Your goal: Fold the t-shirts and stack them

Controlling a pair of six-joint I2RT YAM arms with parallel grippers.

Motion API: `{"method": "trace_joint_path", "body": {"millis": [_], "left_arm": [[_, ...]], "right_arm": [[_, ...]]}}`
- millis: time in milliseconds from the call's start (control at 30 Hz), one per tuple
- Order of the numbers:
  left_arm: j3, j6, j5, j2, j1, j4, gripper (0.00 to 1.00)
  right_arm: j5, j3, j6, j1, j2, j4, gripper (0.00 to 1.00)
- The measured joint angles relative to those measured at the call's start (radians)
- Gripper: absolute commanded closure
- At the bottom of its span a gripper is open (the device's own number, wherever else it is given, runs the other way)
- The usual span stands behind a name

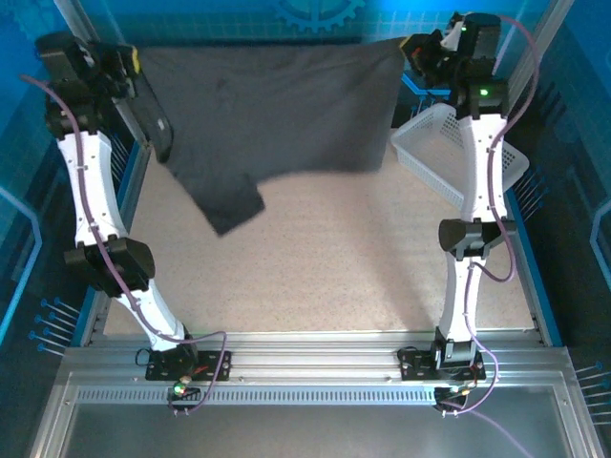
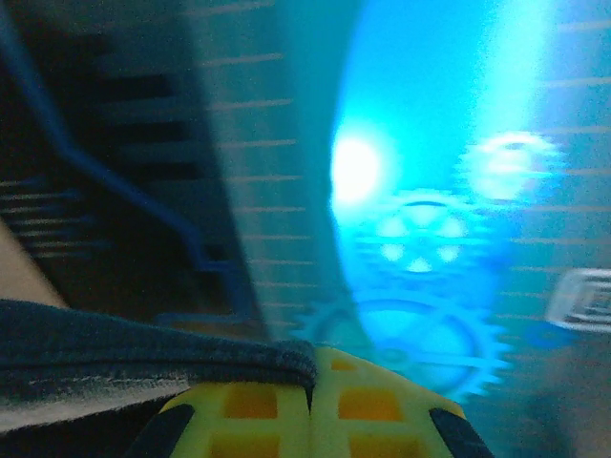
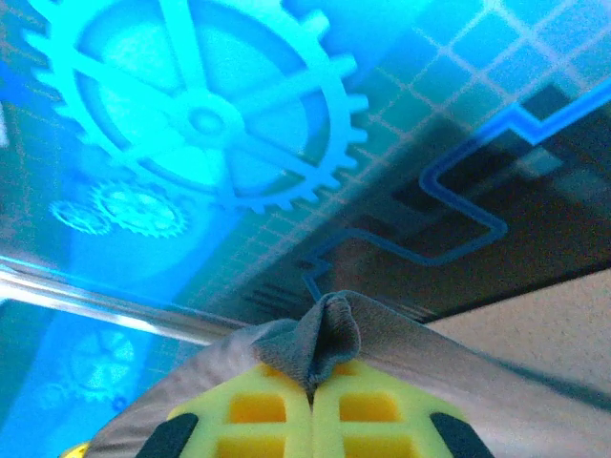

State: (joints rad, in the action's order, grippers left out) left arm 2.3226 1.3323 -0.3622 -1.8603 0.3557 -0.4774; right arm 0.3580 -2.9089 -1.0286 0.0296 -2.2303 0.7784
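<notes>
While both pincers grip the t-shirt (image 1: 277, 105) by its far corners, I read this as the spread-out step, with no fold started yet.

- Left pincer (image 1: 135, 60): pressed together on the far-left corner. In the left wrist view the cloth edge runs straight into the closed yellow tips.
- Right pincer (image 1: 412, 45): pressed together on the far-right corner. In the right wrist view a small bunch of fabric pokes up between the tips.
- The t-shirt is stretched between the two arms across the far side of the surface (image 1: 334, 258). One sleeve (image 1: 229, 205) hangs toward the near-left. The lower edge looks soft and blurred, so I can't tell whether it touches the surface or hangs just above it.
- The white basket (image 1: 430, 143) sits far-right, just beside the right arm and near the cloth's right edge.

Next move, my call: bring both arms down together and lay the shirt flat on the open middle of the surface. Hold tension across the top edge so it lands without wrinkles. The sleeve needs to end up flat rather than tucked under the body.

Risks:
- Uneven descent would skew the shirt.
- The right corner could snag the basket rim.
- The right grip looks bunched, so the cloth may slip if it's pulled hard.
</notes>
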Motion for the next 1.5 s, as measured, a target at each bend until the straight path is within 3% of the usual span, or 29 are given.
{"method": "trace_joint_path", "body": {"millis": [100, 200, 300, 400, 433, 533, 600, 733, 967, 1067, 1267, 1500], "left_arm": [[0.097, 0.016, -0.003, 0.032, 0.019, 0.016, 1.00], [0.042, 0.003, -0.001, 0.147, 0.029, 0.011, 1.00], [-0.209, -0.014, 0.021, 0.360, 0.028, 0.009, 0.95], [-0.629, -0.010, 0.072, 0.631, 0.015, 0.037, 0.89], [-0.781, -0.005, 0.087, 0.715, 0.008, 0.041, 0.80], [-1.137, -0.006, 0.121, 0.848, -0.005, 0.010, 0.55], [-1.300, -0.031, 0.145, 0.858, -0.005, -0.032, 0.48], [-1.499, -0.126, 0.200, 0.833, -0.012, -0.145, 0.45], [-1.588, -0.199, 0.236, 0.900, -0.124, -0.179, 0.56], [-1.623, -0.187, 0.235, 0.872, -0.180, -0.150, 0.65], [-1.633, -0.172, 0.234, 0.650, -0.273, -0.053, 0.72], [-1.623, -0.177, 0.231, 0.425, -0.293, 0.012, 0.76]], "right_arm": [[-0.001, 0.062, -0.007, -0.038, 0.061, -0.002, 1.00], [-0.015, 0.272, 0.011, -0.055, 0.205, -0.001, 1.00], [-0.050, 0.587, 0.042, -0.054, 0.413, -0.017, 1.00], [-0.109, 0.971, 0.058, -0.054, 0.652, -0.062, 1.00], [-0.130, 1.098, 0.060, -0.054, 0.725, -0.071, 0.95], [-0.190, 1.415, 0.059, -0.054, 0.870, -0.072, 0.51], [-0.220, 1.572, 0.063, -0.052, 0.895, -0.069, 0.44], [-0.290, 1.798, 0.088, -0.034, 0.861, -0.025, 0.43], [-0.359, 1.860, 0.164, 0.049, 0.852, -0.021, 0.49], [-0.362, 1.836, 0.204, 0.107, 0.801, -0.047, 0.61], [-0.354, 1.710, 0.282, 0.172, 0.554, -0.099, 0.76], [-0.372, 1.571, 0.310, 0.180, 0.307, -0.074, 0.78]]}}
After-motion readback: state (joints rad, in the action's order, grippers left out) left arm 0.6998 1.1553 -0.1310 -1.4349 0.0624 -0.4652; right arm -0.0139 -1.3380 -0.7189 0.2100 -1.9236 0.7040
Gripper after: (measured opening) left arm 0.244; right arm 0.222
